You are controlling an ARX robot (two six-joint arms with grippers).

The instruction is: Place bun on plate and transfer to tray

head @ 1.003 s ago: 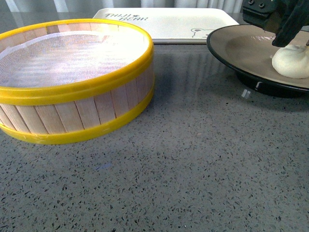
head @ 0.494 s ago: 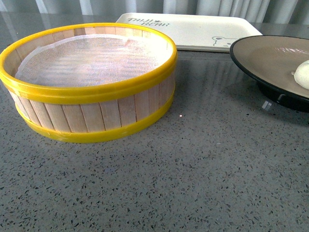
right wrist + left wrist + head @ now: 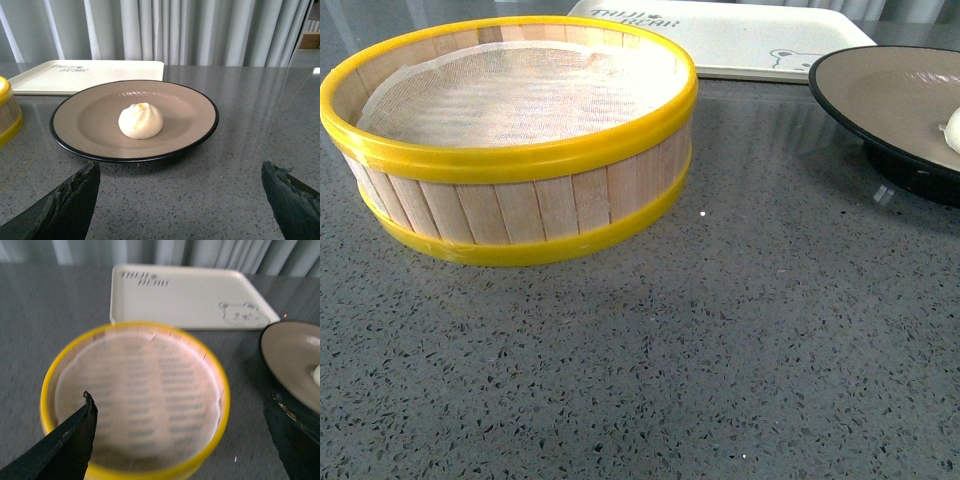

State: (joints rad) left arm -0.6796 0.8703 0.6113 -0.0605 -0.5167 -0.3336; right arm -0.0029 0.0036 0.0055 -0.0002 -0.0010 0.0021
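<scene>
Resting on plate [image 3: 192, 112], bun [image 3: 141, 121], speckled counter [image 3: 720, 350], curtains [image 3: 200, 30]

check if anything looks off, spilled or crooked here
Nothing stands out. The bun sits upright near the middle of the plate, intact; the tray lies flat and bare behind it; the basket stands level with its liner in place. No spill or damage shows.

White bun [image 3: 140, 121], black-rimmed grey-brown plate [image 3: 190, 112], cream bear-printed tray [image 3: 185, 295], yellow-banded wooden steamer [image 3: 520, 205].
</scene>
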